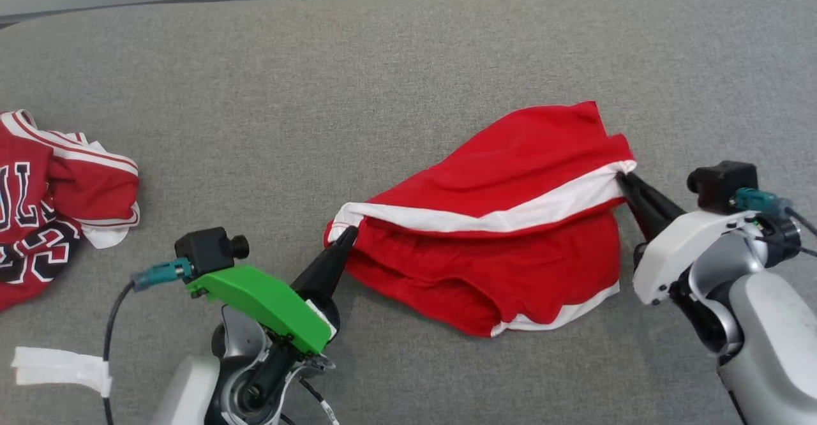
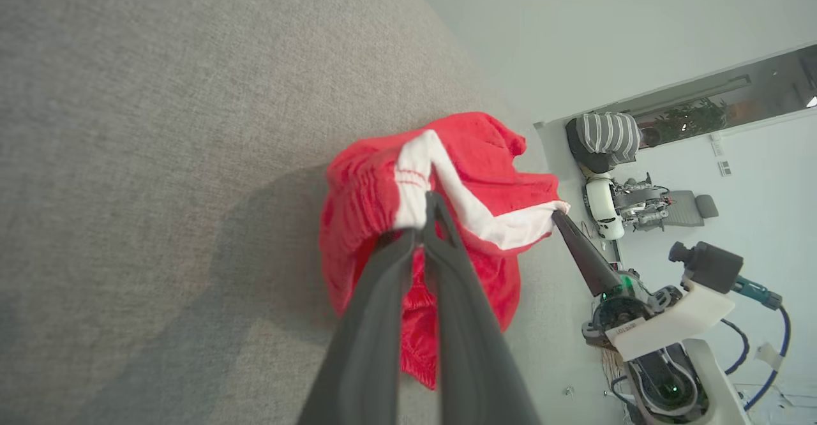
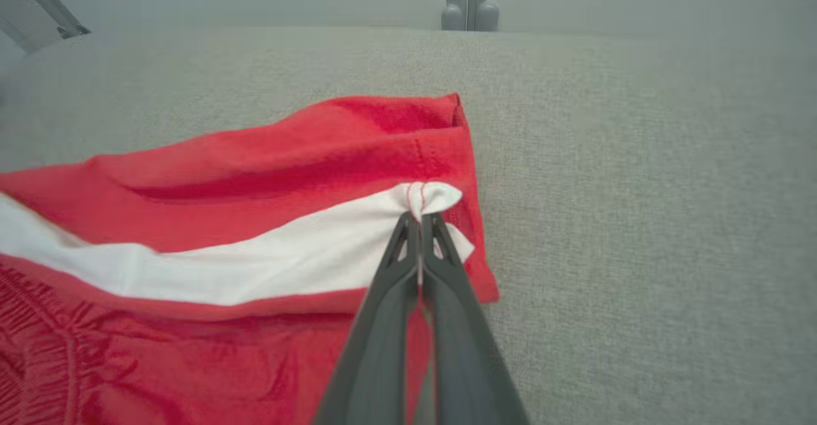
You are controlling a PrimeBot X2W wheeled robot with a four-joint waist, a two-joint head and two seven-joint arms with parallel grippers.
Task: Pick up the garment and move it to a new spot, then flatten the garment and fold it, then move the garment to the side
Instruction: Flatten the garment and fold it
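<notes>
1. Count: two garments, one strip, two grippers, all on one counter [image 1: 319, 61] covered in grey woven fabric.
2. Task garment [image 1: 498, 176]: red soft knit with a broad white band. It lies crumpled just right of the counter's middle, and the band runs from its left tip to its right corner.
3. Left gripper [image 1: 348, 233]: long dark fingers pressed together, pinching the white left tip of the garment. The left wrist view shows white cloth bunched at the fingertips.
4. Right gripper [image 1: 622, 179]: fingers closed, clamping the white band at the garment's right corner. The right wrist view shows a small white fold of cloth past the tips.
5. Second garment: a red jersey [image 1: 44, 201] with white trim and black-and-white lettering, heaped at the counter's left edge, well apart from the task garment.
6. Strip [image 1: 57, 367]: white, flat, tape-like, at the lower left near the left arm's cable.
</notes>
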